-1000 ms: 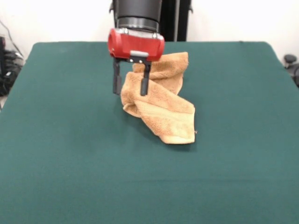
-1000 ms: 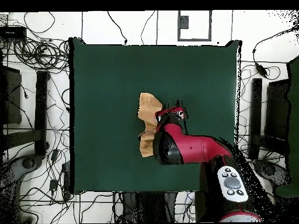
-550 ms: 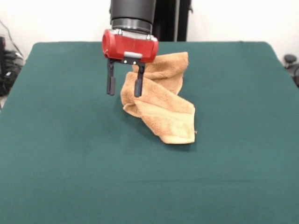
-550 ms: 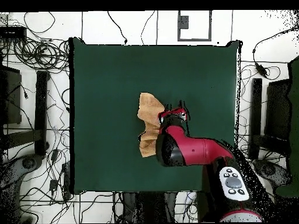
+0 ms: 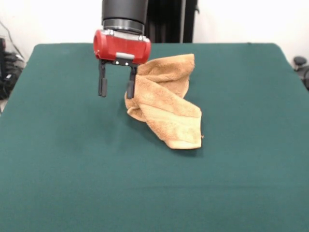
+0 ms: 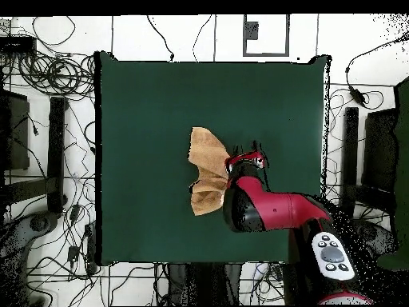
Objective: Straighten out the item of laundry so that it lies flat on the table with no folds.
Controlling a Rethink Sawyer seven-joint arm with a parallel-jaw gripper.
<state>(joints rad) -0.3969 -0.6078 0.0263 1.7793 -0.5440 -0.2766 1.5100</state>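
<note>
**Towel still bunched, my claw drifts off left**

Towel [image 5: 166,104] lies twisted and folded just above frame centre on the green table [image 5: 58,159]. At its left, my claw [image 5: 116,87] hangs wide and empty, having slid leftward off the cloth's upper fold within the last second. Nothing got flatter; I judge a fresh grasp is needed. No containers show anywhere.

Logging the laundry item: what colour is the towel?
Tan-orange; the towel shows best in the front view, crumpled on the green table.
</note>
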